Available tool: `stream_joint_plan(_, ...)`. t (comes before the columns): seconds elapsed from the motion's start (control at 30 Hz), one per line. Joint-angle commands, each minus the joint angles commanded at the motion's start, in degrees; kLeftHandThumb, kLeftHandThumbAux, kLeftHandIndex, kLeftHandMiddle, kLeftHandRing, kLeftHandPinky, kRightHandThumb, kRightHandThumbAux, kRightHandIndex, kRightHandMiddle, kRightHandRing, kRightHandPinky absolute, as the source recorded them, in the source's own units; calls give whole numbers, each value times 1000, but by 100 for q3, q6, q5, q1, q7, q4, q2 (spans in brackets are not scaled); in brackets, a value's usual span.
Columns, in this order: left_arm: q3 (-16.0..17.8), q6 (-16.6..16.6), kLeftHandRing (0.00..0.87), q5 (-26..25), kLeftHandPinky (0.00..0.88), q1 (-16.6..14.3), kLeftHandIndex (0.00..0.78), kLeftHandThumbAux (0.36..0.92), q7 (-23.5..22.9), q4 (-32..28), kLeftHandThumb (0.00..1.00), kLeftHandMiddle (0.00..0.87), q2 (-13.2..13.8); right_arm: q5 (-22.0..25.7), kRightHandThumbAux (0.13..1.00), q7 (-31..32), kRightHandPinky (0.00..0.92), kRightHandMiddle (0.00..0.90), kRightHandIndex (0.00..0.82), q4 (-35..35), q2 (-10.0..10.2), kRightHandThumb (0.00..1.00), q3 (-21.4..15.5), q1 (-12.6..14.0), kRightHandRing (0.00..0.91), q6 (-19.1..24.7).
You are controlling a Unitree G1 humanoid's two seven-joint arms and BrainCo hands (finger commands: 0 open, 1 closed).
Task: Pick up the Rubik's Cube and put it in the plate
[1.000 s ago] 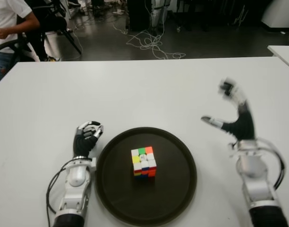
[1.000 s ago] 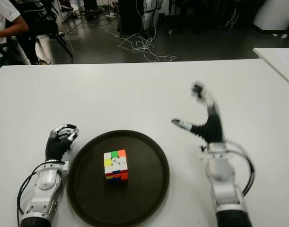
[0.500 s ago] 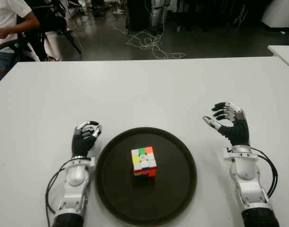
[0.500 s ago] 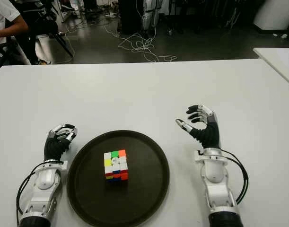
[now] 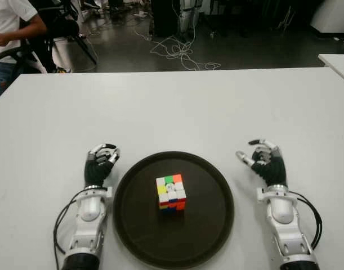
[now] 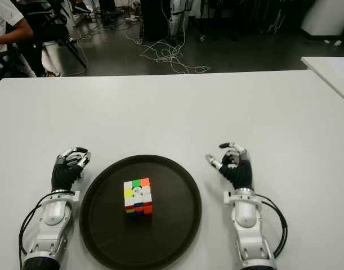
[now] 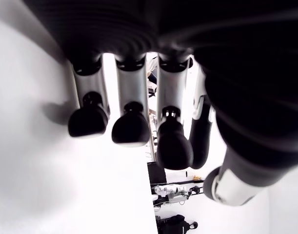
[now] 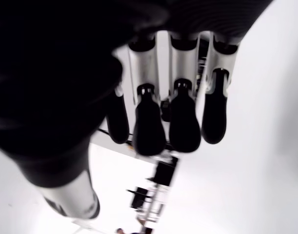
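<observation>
The Rubik's Cube is seen sitting near the middle of the dark round plate on the white table; the left hand is shown just left of the plate, fingers curled on nothing; the right hand is shown to the plate's right, fingers likewise curled and empty.

Left hand lies low at the robot's left, forearm running back toward the body, a black cable looping along the wrist. Its fingers are curled inward over the palm and hold nothing. Right hand sits at the robot's right, about level with the left, palm turned inward. Its fingers are bent in a loose curl, thumb set apart toward the middle, nothing between them. A cable loops off the right wrist as well.
</observation>
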Motion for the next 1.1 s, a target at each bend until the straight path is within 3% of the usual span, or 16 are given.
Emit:
stream_joint_plan(0.23,-25,-27,829,-40,806,12,443,707,-121,-17,704,810,35,14,812,48,828,819,666,-370,123,170,174,181,836,608)
stream_joint_plan(0.67,-21,2,824,-80,805,68,443,707,-120,-155,704,808,-33,-122,824,-13,830,812,656,-894,175,241,338,364,828,1513)
stream_joint_plan(1.1,-8,21,832,-148,815,75,443,707,-108,-200,703,816,-58,-49,828,-209,837,810,680,-982,404,287,383,616,833,1586)
